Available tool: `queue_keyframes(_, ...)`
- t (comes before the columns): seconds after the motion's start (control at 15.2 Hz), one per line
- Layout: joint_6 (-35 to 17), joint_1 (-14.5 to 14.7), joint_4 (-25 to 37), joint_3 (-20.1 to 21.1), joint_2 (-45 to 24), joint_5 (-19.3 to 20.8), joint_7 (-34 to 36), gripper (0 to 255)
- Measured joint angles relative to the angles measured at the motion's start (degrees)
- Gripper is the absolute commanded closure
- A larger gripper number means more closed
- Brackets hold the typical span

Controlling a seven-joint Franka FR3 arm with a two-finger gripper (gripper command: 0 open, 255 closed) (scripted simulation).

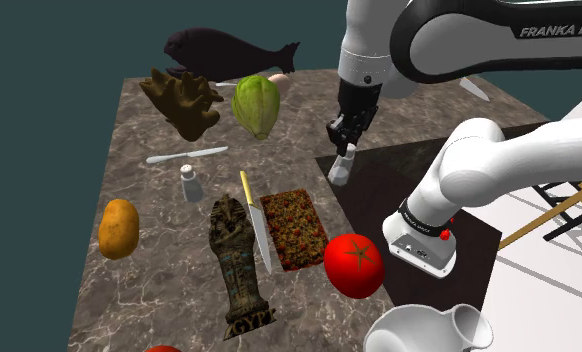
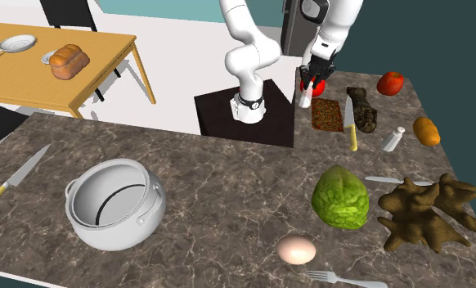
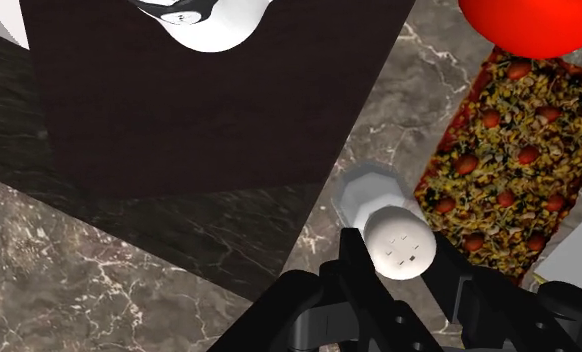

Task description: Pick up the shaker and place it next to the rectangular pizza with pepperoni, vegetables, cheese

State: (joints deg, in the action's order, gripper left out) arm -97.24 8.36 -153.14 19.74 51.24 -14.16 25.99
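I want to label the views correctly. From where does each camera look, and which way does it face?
Shoulder view: beside and behind the stand, looking down over the table; arm and pincer show.
Second exterior view: across the table, facing the arm; arm, stand and pincer show.
Wrist view: on the hand, looking down at the shaker and pizza; the pincer's fingers show.
Shared: all three see shaker and pizza.
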Motion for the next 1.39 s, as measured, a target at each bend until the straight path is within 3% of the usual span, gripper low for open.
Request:
queue_keyframes(1.06,-13.48,1.03,-10.05,3.62,-3.52,-3.3,-0.21,255)
queue_keyframes(1.39,-14.09,1.09,-10.37,3.82,-3.79,-3.48,-0.17,255)
